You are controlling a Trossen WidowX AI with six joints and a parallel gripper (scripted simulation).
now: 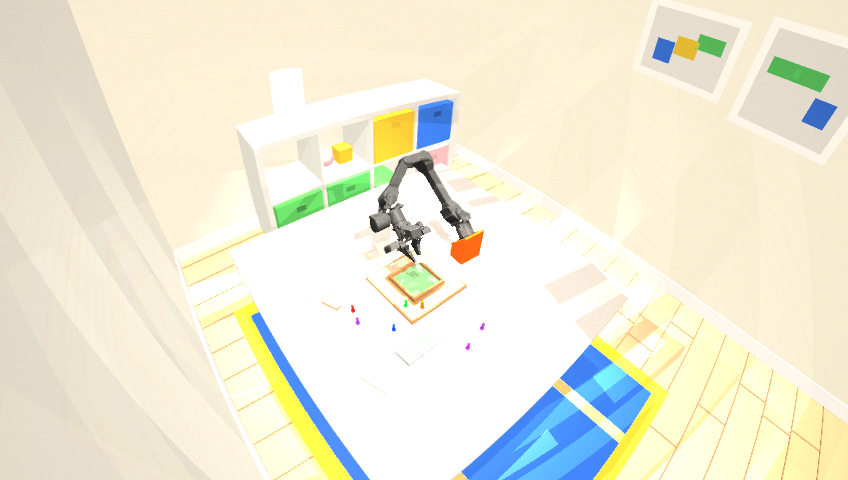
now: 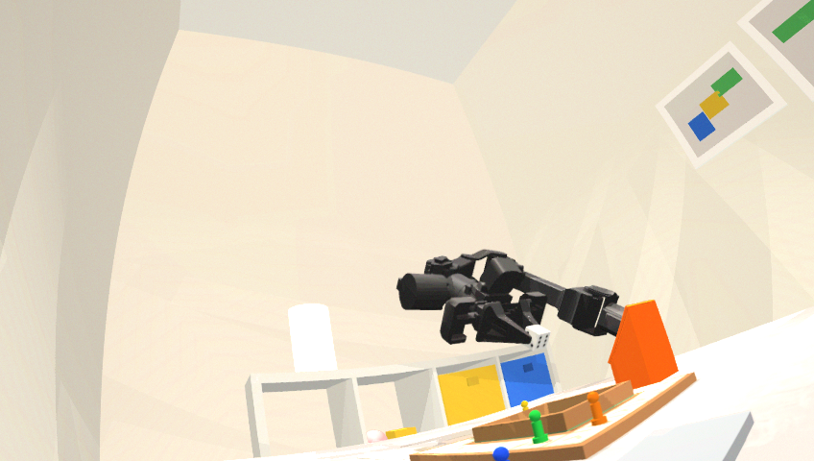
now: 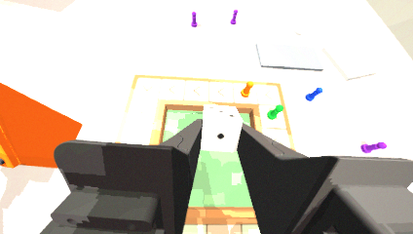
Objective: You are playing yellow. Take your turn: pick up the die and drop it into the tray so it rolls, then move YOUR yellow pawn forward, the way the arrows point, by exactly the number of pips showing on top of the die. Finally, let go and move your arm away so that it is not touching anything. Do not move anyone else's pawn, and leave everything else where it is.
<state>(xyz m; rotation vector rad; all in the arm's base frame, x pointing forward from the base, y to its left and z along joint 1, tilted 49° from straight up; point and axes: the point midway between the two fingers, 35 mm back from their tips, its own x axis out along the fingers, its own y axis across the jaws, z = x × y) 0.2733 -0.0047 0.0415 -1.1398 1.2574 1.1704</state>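
From where I stand, the pincer [image 3: 220, 134] is closed on the white die [image 3: 221, 128] and holds it in the air above the tray [image 3: 170, 108], the green-bottomed box with a wooden rim that sits in the middle of the game board [image 3: 141, 87] on the counter [image 3: 97, 44]. In the side view the die [image 2: 538, 336] hangs well above the board, at the tip of the dark fingers [image 2: 502, 329]. I think the release is the next step, and here I see some risks. The die is high, so when it falls it may bounce over the low rim and land on the squares of the board, or hit the orange pawn [image 3: 247, 89] or the green pawn [image 3: 275, 111], which stand just beside the rim. That would move another player's piece. The yellow pawn [image 2: 524, 404] is small and stands behind the tray in the side view; I cannot see it in the wrist view, so reaching it later may need care. The orange block [image 2: 642, 345] also stands close to the arm.
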